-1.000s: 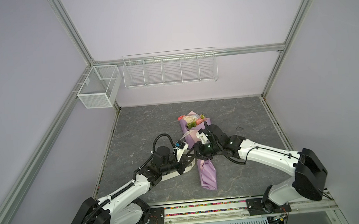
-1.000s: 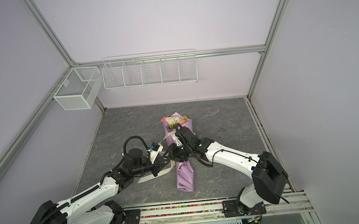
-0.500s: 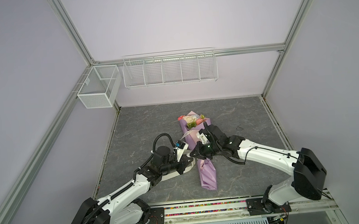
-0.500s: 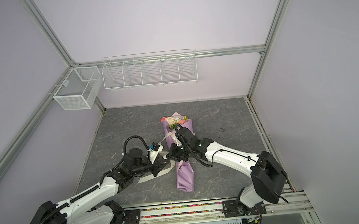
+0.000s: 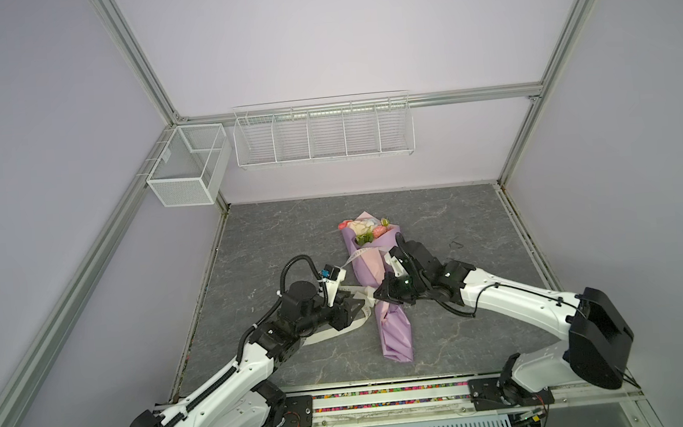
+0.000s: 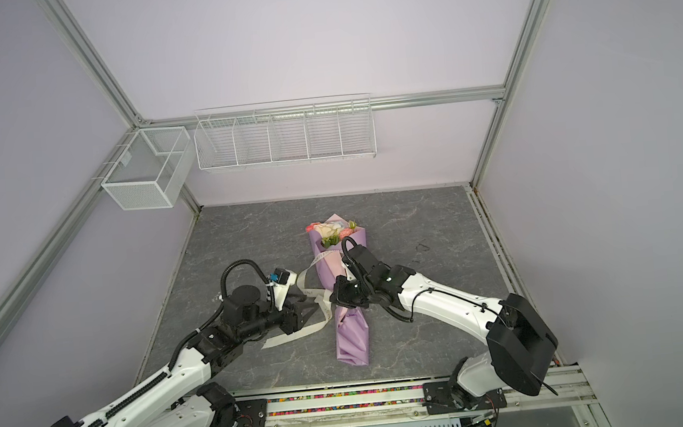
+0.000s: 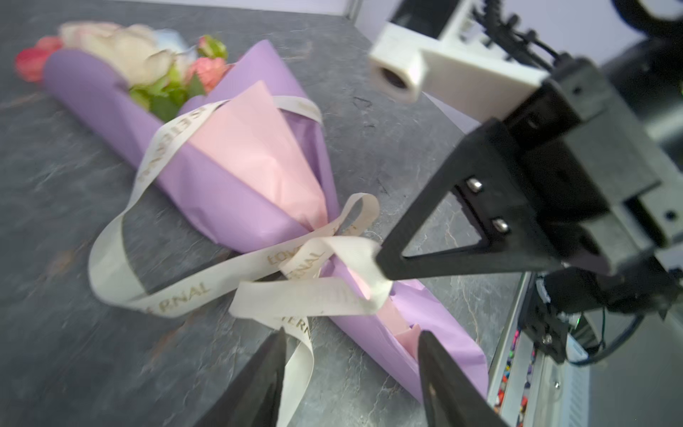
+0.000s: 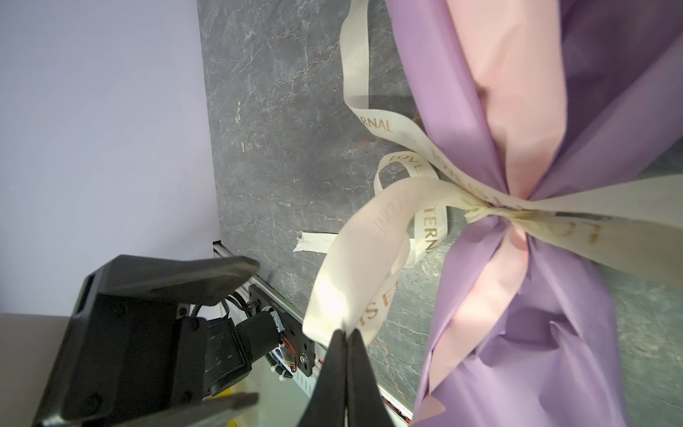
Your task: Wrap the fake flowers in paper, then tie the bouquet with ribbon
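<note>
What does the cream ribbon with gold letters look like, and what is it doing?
The ribbon is a flat, cream, fabric-looking band with gold words such as LOVE and ETERNAL. It is cinched around the narrow middle of the lilac and pink wrapping paper, with slack loops spilling onto the grey table. One loop drapes over the wrap nearer the flowers. The right gripper is shut on one strand; the left gripper stands open close by, not gripping it.

Pink, cream and pale-blue flowers (image 7: 148, 63) with green leaves. Lilac wrapping paper (image 7: 229, 199), pink inner fold. Cream ribbon (image 7: 184, 288), gold lettering. Dark grey surface (image 5: 291, 227), marbled with pale veins. Black left claw (image 7: 351, 334) and right claw (image 8: 343, 334). White arms (image 5: 513, 297) with black joints. White wire baskets (image 5: 323, 130). Pale lilac walls (image 5: 317, 37).
</note>
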### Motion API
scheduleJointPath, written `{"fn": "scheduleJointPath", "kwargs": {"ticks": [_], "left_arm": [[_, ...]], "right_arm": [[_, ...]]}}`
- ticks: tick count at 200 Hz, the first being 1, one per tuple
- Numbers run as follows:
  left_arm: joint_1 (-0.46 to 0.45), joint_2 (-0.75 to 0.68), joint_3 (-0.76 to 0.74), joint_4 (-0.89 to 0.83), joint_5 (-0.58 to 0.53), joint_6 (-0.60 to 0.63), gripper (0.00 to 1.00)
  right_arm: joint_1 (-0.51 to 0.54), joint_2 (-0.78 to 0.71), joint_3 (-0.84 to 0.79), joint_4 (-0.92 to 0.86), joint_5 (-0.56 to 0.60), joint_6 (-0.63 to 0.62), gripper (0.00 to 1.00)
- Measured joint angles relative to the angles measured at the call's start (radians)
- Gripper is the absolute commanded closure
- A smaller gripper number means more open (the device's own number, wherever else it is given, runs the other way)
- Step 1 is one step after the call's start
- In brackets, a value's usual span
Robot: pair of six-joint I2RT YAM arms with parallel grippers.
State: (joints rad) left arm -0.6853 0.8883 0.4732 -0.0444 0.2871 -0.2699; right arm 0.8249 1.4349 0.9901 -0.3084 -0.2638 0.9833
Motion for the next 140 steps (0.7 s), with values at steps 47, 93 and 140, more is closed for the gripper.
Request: {"fn": "scheduleJointPath", "kwargs": {"ticks": [47,93,140], "left_arm": [[0.192,0.174,0.09,-0.11,-0.087,-0.222,0.37],[0.216,0.547,0.377,-0.266,-0.145,-0.262,0.42],[0.217,0.782,0.562,-0.36,-0.159,-0.121,0.48]], "right_arm": [[-0.006,-0.003,-0.003,-0.003,0.002,-0.022,0.93],[-0.009,-0.002,-0.001,-0.011,-0.007,-0.045,0.93],[-0.013,-0.001,0.01,-0.018,-0.019,-0.056,0.93]]}}
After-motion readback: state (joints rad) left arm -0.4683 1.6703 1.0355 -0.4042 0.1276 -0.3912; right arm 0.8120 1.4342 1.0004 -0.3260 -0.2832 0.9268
